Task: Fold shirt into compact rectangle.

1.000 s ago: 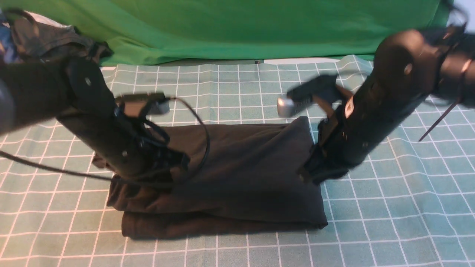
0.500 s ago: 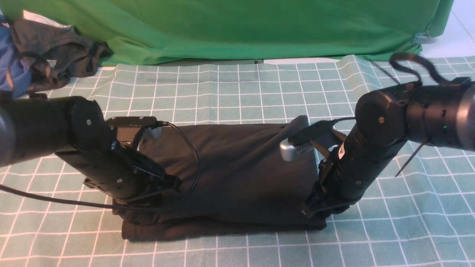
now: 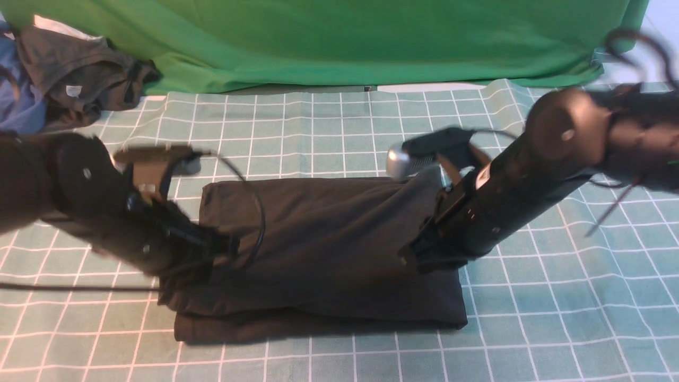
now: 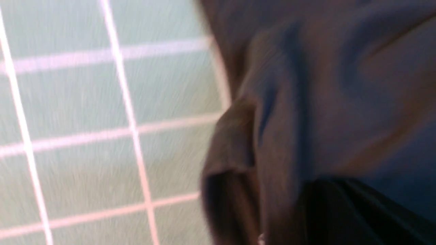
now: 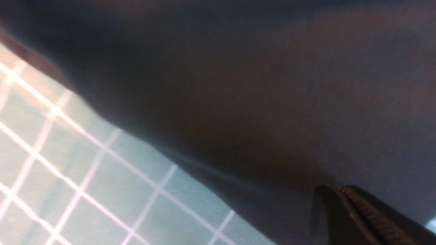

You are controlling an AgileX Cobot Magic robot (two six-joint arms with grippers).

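Observation:
The black shirt [image 3: 329,239] lies folded into a thick rectangle on the checked cover. Its far right corner stands up against my right arm. My left gripper [image 3: 225,249] is shut, low over the shirt's left side, and blurred. In the left wrist view the shirt [image 4: 340,85] shows bunched folds beside a dark fingertip [image 4: 327,211]. My right gripper [image 3: 411,260] is shut over the shirt's right part. The right wrist view shows its tips [image 5: 335,190] pressed together against the shirt [image 5: 272,85], with no cloth seen between them.
A grey-brown garment [image 3: 79,79] with a pale tag and a blue cloth [image 3: 21,106] lie at the far left. A green cloth [image 3: 345,42] hangs across the back. The teal checked table cover [image 3: 530,318] surrounds the shirt.
Both arms came down onto the shirt, then shifted. The left arm has moved left and the right arm inward over the shirt. The shirt's far right corner is about where it was.

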